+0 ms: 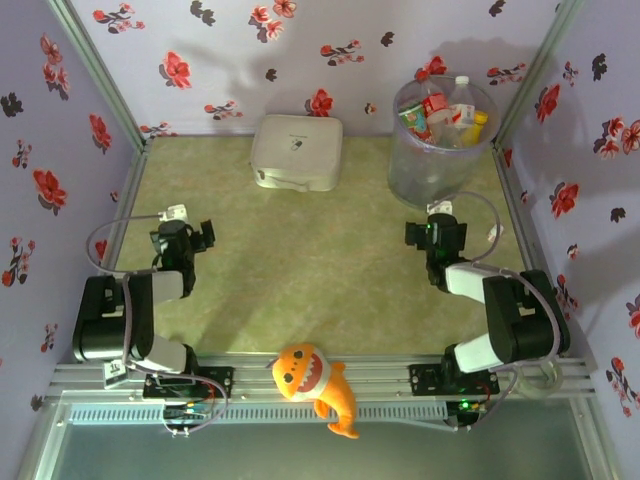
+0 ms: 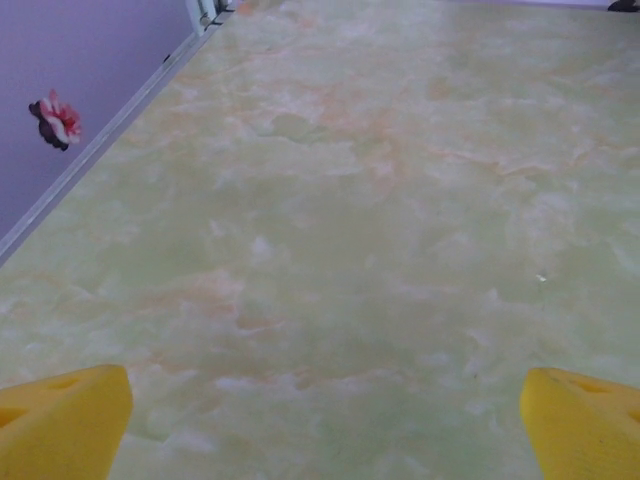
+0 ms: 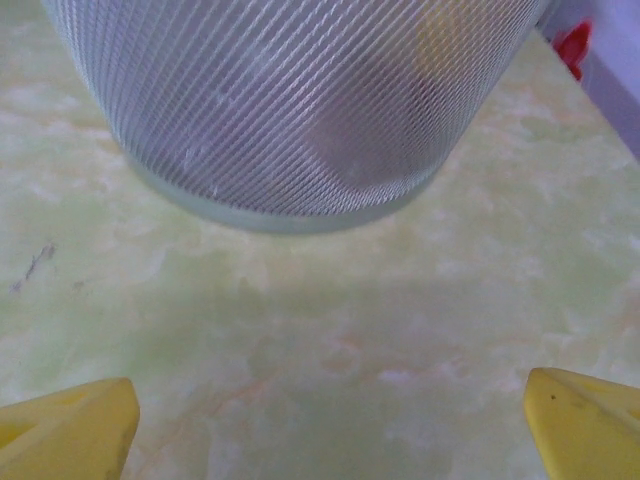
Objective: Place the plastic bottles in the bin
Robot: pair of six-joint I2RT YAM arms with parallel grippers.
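Green marbled table (image 1: 300,270); bin (image 1: 412,185) holds red-labelled bottles (image 1: 438,112).

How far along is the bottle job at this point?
Done: the bottles I can see all sit in the bin. In hand: nothing; left hand and right hand are open and empty over the table. Left: apparently nothing.

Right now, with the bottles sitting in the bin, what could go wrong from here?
The open right gripper sits low and close to the bin; a forward move could shove or tip it. The bottles are piled to about the rim, one white cap poking above, so a knock might spill some. The shark hangs off the near rail between the arm bases and could snag an arm.
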